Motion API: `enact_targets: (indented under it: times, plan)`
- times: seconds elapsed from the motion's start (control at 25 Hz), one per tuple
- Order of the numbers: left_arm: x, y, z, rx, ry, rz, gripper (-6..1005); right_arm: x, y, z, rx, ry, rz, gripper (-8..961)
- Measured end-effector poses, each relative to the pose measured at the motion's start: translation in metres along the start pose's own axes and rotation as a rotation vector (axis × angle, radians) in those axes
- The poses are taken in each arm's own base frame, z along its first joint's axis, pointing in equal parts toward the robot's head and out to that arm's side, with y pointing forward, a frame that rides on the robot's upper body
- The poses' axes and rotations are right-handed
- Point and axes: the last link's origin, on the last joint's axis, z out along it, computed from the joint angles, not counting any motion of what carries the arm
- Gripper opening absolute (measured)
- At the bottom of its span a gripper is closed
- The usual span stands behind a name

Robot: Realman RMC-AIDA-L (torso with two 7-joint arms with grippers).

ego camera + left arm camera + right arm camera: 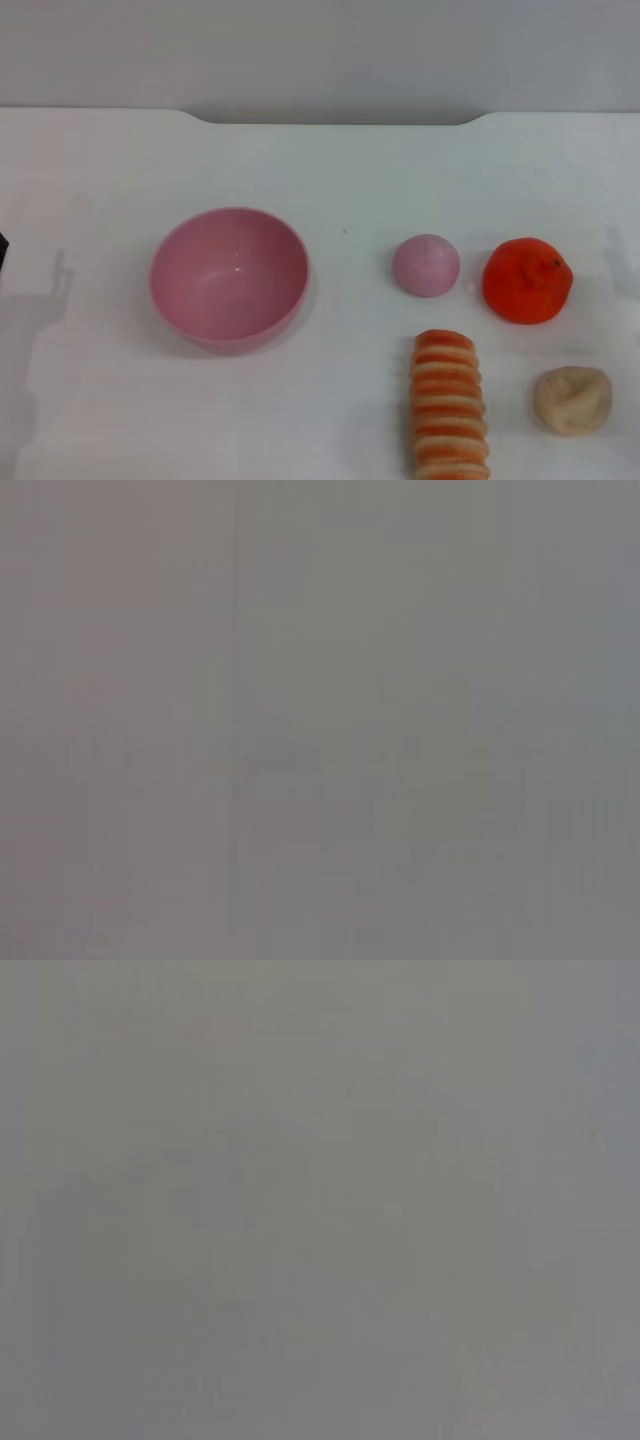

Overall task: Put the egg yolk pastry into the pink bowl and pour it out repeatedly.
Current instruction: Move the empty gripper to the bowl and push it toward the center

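The egg yolk pastry (572,400), a small pale beige lumpy ball, lies on the white table at the front right in the head view. The pink bowl (229,278) stands upright and empty left of centre, well apart from the pastry. Neither gripper shows in the head view; only a dark sliver at the far left edge and faint shadows on the table appear. Both wrist views show plain grey with no object and no fingers.
A smooth pink dome (426,265) sits right of the bowl. An orange (527,280) sits right of the dome, behind the pastry. An orange-and-cream striped roll (450,405) lies left of the pastry at the front edge. The white table (330,170) ends at a grey wall.
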Motion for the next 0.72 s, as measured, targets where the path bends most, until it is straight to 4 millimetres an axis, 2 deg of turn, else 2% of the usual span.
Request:
enact_targets:
  times: [0.52, 0.72]
  plan:
    - [-0.001, 0.009, -0.001, -0.023, -0.001, -0.021, 645, 0.001, -0.001, -0.002, 0.006, 0.005, -0.015, 541]
    - [0.002, 0.018, -0.001, -0.090, 0.017, -0.003, 644, 0.000, -0.001, -0.001, 0.004, 0.001, -0.016, 540]
